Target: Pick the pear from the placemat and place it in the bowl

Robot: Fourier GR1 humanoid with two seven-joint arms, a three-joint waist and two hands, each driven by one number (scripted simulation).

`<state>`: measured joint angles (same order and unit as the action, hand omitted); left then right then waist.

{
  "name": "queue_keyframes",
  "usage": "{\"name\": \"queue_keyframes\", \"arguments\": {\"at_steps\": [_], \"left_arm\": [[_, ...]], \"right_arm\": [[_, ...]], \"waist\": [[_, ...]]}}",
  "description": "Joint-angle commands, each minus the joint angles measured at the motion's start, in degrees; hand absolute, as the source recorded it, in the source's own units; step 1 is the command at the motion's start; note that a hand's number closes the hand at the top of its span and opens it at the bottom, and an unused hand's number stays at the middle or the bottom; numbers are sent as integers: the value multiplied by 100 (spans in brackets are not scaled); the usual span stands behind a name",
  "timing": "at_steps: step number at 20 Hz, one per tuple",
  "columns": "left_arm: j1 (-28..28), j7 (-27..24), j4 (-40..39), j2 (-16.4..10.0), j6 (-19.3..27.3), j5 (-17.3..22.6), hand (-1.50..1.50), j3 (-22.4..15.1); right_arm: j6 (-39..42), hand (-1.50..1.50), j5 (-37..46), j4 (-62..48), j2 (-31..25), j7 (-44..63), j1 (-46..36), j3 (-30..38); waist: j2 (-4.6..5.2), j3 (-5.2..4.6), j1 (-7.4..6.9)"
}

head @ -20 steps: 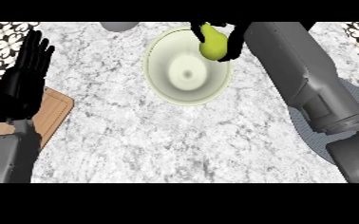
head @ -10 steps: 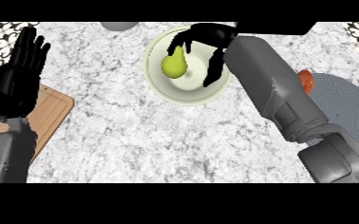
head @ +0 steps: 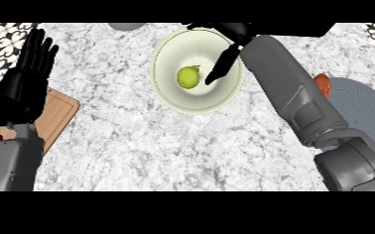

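The pear (head: 188, 76) is seen lying in the bottom of the pale green bowl (head: 174, 99), which is placed in the upper middle of the frame on the marbled counter (head: 132, 144). The right hand (head: 236, 33) is held over the bowl's upper right rim, its grey forearm running down to the lower right corner. Its fingers (head: 223, 64) are stretched out straight and slanted down into the bowl, the tip of one ending just beside the pear; nothing is gripped by this hand, and whether the pear is touched cannot be told.

At the left edge the left hand (head: 29, 77) is shown flat and open, fingers up, holding nothing. A wooden board (head: 60, 116) is partly covered by it. At the right edge a grey placemat (head: 355, 96) is visible, with an orange object (head: 323, 85) half hidden behind the right forearm.
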<state>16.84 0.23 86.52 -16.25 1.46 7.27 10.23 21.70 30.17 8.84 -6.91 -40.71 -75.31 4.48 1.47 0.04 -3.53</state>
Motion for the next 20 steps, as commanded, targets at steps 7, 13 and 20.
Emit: {"name": "queue_keyframes", "arguments": {"at_steps": [7,13,20], "left_arm": [[326,-61,-255,-121,-141,84,0,94],[227,-132,-40,126,-41,-19,0,-134],[404,-149,-52,113,-110,-8,0,-183]], "right_arm": [[309,-150,-819,-375,-1090,540,-274,960],[875,-150,-1003,-454,-1774,317,6,1161],[1212,-150,-1105,-365,-2249,306,76,1266]], "waist": [[146,-1,-166],[280,20,-398],[375,39,-513]]}}
